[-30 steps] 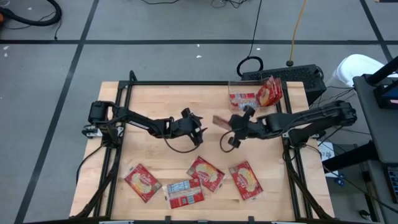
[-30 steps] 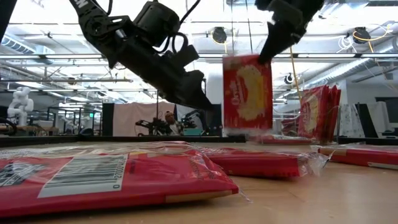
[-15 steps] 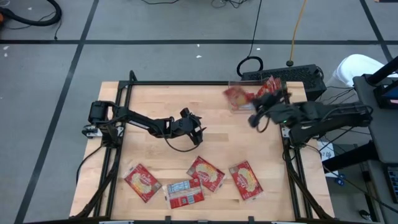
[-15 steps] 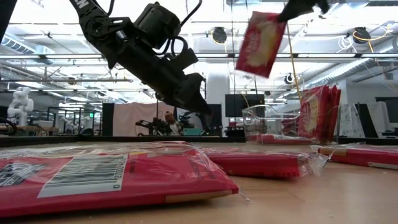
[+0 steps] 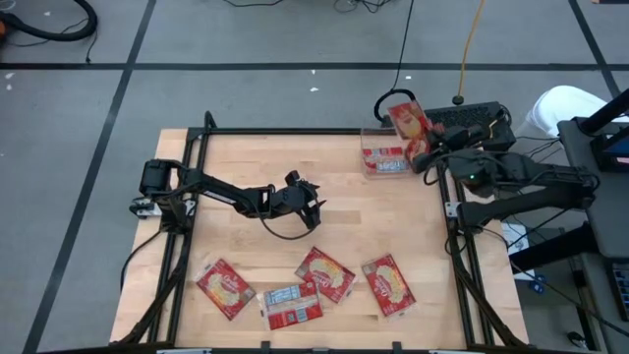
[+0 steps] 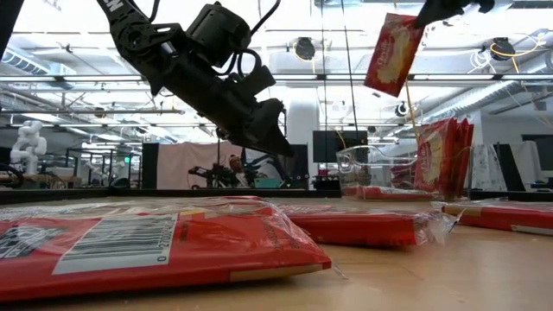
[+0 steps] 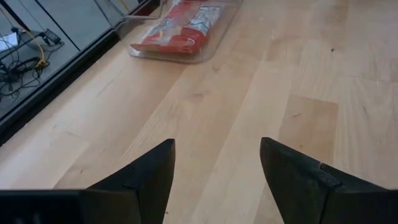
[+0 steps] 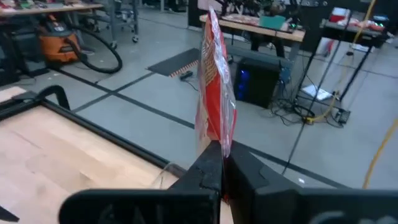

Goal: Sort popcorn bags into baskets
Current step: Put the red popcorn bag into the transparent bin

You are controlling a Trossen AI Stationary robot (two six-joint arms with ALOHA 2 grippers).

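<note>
The right gripper (image 8: 221, 158) is clamped on a flat, glossy red popcorn bag (image 6: 393, 53), hanging tilted above the clear rounded plastic bin (image 5: 368, 162); the left gripper (image 7: 214, 171) has its fingers apart.

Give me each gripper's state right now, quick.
Left gripper: open, empty, over bare wooden table.
Right gripper: shut on a flat red popcorn bag, raised above the clear plastic bin.

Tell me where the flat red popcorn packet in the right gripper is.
In the high view the red popcorn packet hangs pinched in the right gripper over the clear plastic bin at the table's far right corner.
</note>
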